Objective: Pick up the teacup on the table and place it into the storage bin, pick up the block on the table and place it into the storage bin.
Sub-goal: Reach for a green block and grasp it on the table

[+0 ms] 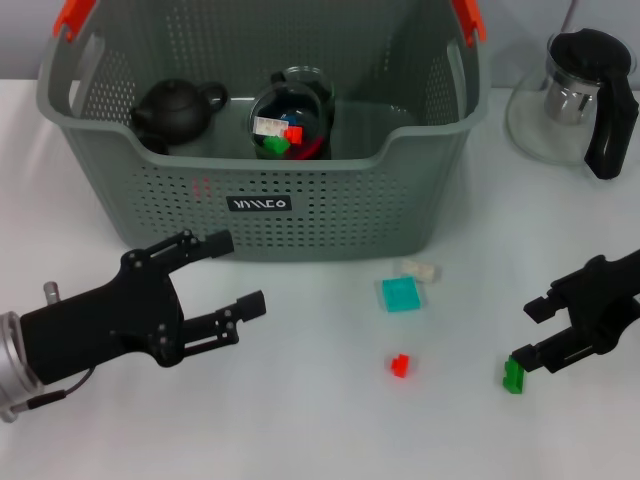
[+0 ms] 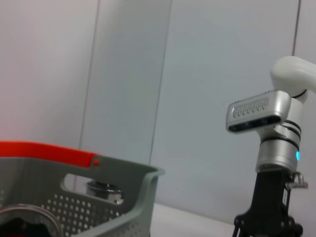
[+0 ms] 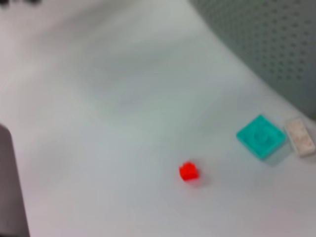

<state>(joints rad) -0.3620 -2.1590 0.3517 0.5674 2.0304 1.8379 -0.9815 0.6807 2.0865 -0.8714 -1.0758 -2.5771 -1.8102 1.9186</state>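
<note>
Green block (image 1: 513, 376) lying on the white table (image 1: 300, 420), just below the lower fingertip of the right gripper (image 1: 528, 332), spread and not yet gripping. Likely working the block step; needing to centre and close. Left gripper (image 1: 235, 275) hovering open before the storage bin (image 1: 330, 215). Holding inside: dark teapot (image 1: 176, 108), glass cup (image 1: 291, 120) with small blocks. Resting nearby: red (image 1: 400, 365), teal (image 1: 402, 294), white (image 1: 418, 269) blocks.

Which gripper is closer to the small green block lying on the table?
Right. The right gripper hovers just beside the green block, its lower finger almost at it. The left gripper is far across the table, in front of the storage bin.
</note>
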